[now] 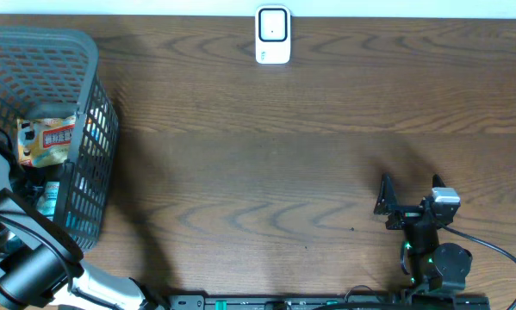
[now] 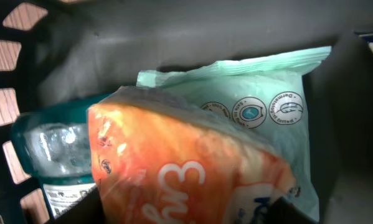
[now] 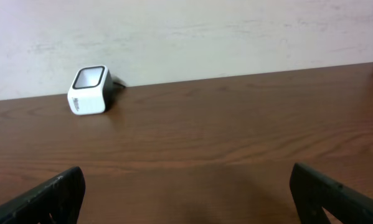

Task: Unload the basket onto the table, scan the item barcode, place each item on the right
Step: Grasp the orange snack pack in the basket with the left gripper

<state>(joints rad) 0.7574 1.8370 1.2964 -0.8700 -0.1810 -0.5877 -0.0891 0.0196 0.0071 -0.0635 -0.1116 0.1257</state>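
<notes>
Left claw of ours sits down in the dark mesh basket, and we cannot tell whether its jaws pinch or merely flank the orange packet lying directly between and ahead of them, a soft, glossy film pouch whose long axis slants across the jaws. Just beyond it lie a pale green wipes pack and, ahead-left, a teal container. Far from this claw, across the wooden table, stands the boxy white scanner; we judge the wide, empty right claw nearer it, yet only the left is at the item.

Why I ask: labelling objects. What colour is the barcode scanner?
White barcode scanner, dark window; right wrist view shows it best.
</notes>
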